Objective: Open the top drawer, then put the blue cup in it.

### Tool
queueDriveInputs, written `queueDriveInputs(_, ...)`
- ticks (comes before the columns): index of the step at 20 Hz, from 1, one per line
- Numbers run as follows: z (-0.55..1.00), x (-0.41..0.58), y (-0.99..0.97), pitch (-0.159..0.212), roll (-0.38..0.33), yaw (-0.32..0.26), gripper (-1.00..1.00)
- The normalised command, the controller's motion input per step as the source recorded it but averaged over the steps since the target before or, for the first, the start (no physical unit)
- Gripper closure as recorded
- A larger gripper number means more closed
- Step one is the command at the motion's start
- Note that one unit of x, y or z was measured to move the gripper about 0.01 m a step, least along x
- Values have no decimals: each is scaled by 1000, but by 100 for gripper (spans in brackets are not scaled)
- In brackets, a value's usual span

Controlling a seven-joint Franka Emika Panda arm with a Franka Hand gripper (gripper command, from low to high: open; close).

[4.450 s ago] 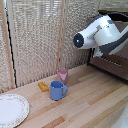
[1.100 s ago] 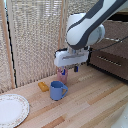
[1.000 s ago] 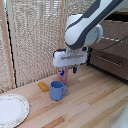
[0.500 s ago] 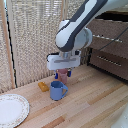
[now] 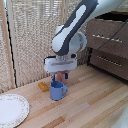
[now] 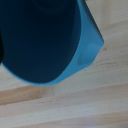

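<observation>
The blue cup (image 5: 58, 90) stands upright on the light wooden surface (image 5: 95, 102), its loop handle turned toward the exterior view's right. In the wrist view the blue cup (image 6: 45, 40) fills most of the picture, its dark inside seen from above. The pincer (image 5: 60, 76) hangs right over the cup's rim; it is released. A small pink cup (image 5: 63, 75) shows just behind. A yellow object (image 5: 43, 86) lies near the cup, and a white plate (image 5: 12, 109) sits well apart toward the exterior view's left. The top drawer (image 5: 105, 34) of the dresser appears closed.
</observation>
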Motion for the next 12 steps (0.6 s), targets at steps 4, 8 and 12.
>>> queueDriveInputs(4,-349,141,-4,-8,-183,89,-100)
queueDriveInputs(8,-419,258,-92,-41,-145,169,-100)
queueDriveInputs(12,-351,79,-120,-8,-61,137,-100)
